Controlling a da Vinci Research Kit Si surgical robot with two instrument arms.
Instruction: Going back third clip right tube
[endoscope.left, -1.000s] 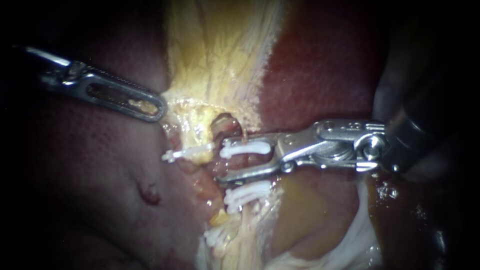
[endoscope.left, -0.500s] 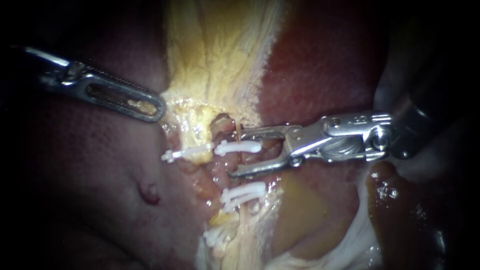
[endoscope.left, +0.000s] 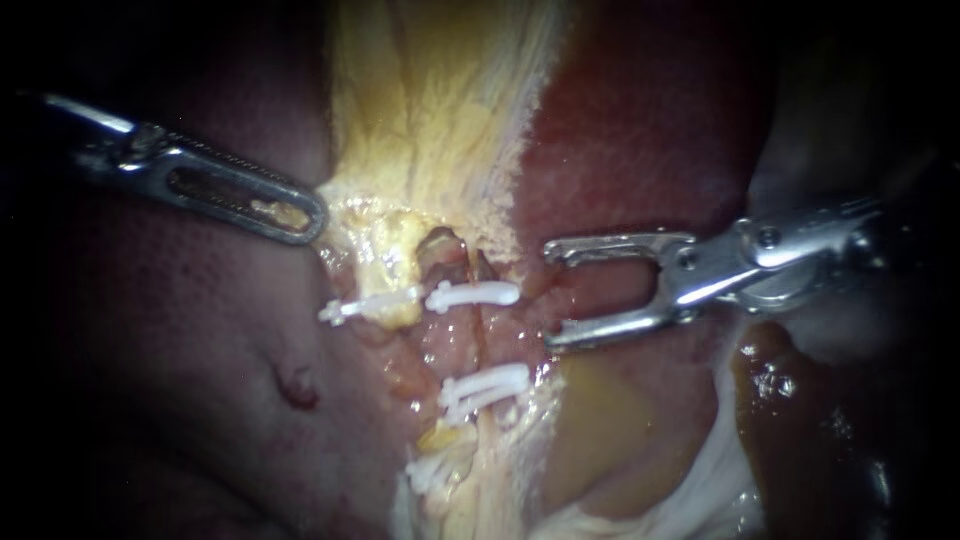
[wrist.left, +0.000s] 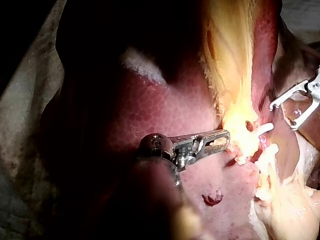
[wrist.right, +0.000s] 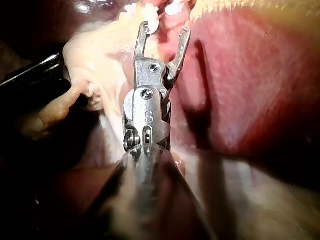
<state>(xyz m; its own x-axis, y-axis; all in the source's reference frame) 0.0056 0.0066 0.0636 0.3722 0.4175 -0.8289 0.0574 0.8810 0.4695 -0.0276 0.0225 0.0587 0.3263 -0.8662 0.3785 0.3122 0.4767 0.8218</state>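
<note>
White clips cross the right tube (endoscope.left: 478, 340): an upper clip (endoscope.left: 475, 295) and, further down, two lower clips (endoscope.left: 487, 385) lying close together, with a bare stretch of tube between them. I judge the upper clip to be the third one that the task means. A side clip (endoscope.left: 368, 303) sits just to the left, on a yellow lump beside the tube. The right tool (endoscope.left: 550, 295) stands to the right of the upper clip, apart from it, over the liver (endoscope.left: 640, 130). Its jaws are wide apart and hold nothing, which fits a tool that has no more work at the tube and only needs to leave. The left tool (endoscope.left: 316, 215) has its jaws clamped on the edge of the yellow tissue (endoscope.left: 440, 110), I think to keep the tubes stretched and easy to see. The way out looks free, but the open jaws should not catch the upper clip.
</note>
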